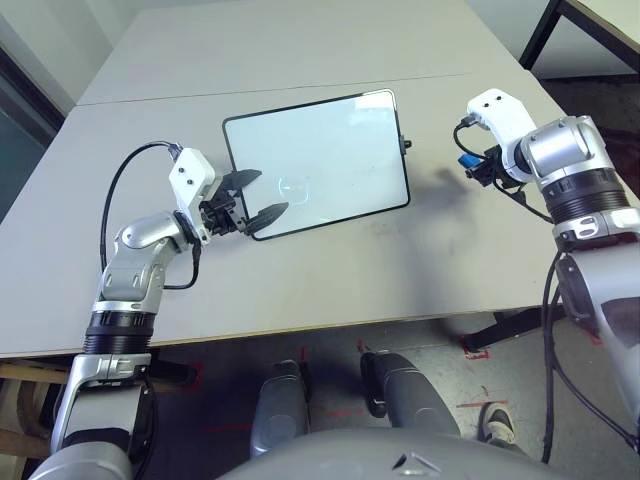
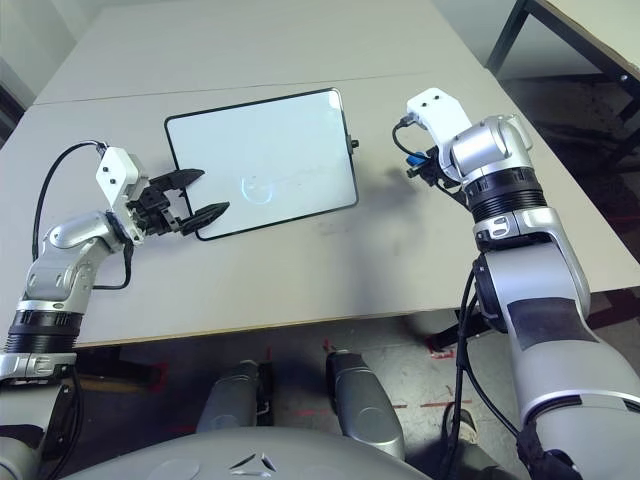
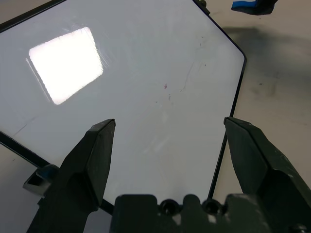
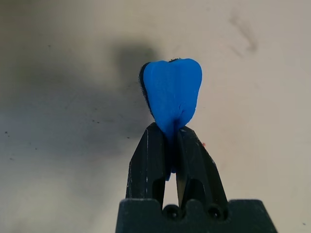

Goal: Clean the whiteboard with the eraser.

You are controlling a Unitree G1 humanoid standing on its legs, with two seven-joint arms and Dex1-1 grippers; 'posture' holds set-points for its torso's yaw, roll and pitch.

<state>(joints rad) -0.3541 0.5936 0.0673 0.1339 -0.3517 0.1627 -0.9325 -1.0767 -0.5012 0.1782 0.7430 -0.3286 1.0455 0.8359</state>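
The whiteboard [image 1: 330, 150] lies flat on the grey table, a little askew, with faint marks [image 1: 295, 186] near its middle. My left gripper [image 1: 268, 193] is open at the board's near left corner, its fingers reaching over the frame. In the left wrist view the open gripper [image 3: 169, 126] hovers over the white surface [image 3: 146, 73]. My right gripper [image 4: 170, 133] is shut on the blue eraser [image 4: 172, 94], squeezing its lower end. It holds the eraser [image 1: 468, 160] above the bare table, to the right of the board's side knob [image 1: 407, 144].
A seam [image 1: 150, 98] crosses the table behind the board. The table's front edge [image 1: 300, 335] runs near my body, with floor and red tape marks below. A dark-legged table [image 1: 560, 20] stands at the far right. A black cable [image 1: 125, 175] loops off my left wrist.
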